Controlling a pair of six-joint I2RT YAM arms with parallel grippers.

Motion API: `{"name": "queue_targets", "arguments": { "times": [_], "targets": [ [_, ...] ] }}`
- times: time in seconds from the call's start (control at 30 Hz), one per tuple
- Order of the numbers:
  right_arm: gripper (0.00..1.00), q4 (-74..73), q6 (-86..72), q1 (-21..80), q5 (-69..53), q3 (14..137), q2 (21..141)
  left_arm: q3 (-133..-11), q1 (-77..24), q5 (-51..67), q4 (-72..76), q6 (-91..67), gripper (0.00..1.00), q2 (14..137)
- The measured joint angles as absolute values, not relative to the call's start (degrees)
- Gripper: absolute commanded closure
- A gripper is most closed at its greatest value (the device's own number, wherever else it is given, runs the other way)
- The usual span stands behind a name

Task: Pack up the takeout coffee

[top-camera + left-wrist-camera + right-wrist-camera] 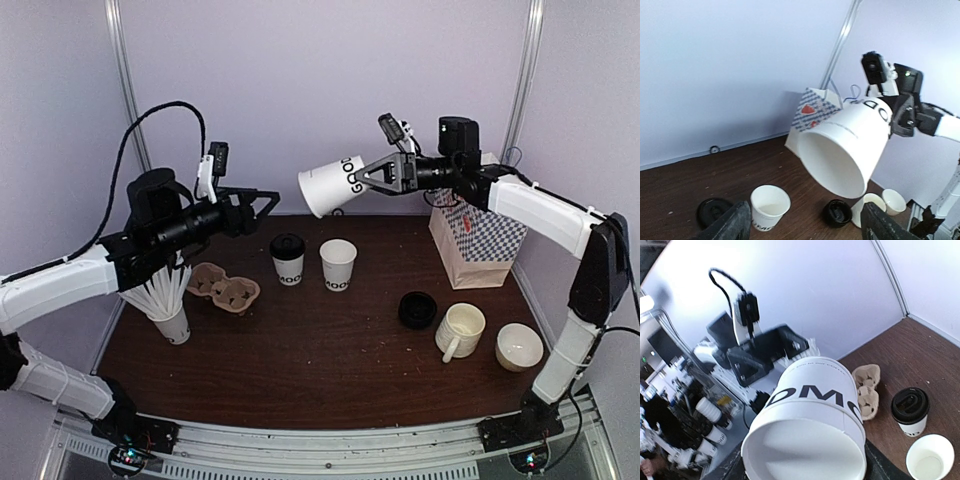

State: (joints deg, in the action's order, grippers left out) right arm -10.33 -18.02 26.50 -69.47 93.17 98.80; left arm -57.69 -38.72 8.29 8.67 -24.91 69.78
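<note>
Four paper cups show from above: one sideways cup (328,187) at upper centre, clamped at its base by the right gripper (363,178); a cup of straws at left; a lidded cup (288,260) and an uncapped cup (338,264) standing mid-frame. The left gripper (268,204), jaws spread, empty, faces it from the left.

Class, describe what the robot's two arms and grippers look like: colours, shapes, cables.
The left arm and right arm have white link covers with black joints. The left gripper and right gripper are black, angular, two-fingered. A black cable loops above the left arm.
</note>
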Motion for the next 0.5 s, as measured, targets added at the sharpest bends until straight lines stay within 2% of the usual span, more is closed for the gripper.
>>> {"name": "queue_targets", "arguments": {
  "times": [0.13,0.27,0.5],
  "targets": [
    [0.34,15.88,-41.12,24.80,-72.01,88.49,100.77,-54.08,-39.24,16.60,26.41,-32.88,0.22,75.66],
    [0.33,27.51,-52.34,24.38,-72.49,87.55,102.00,-54.57,-40.25,21.28,34.37,-36.75,0.23,80.38],
    [0.33,34.11,-57.69,24.77,-73.34,87.48,102.00,-62.11,-41.25,26.46,38.57,-39.27,0.43,85.65]
  ]
}}
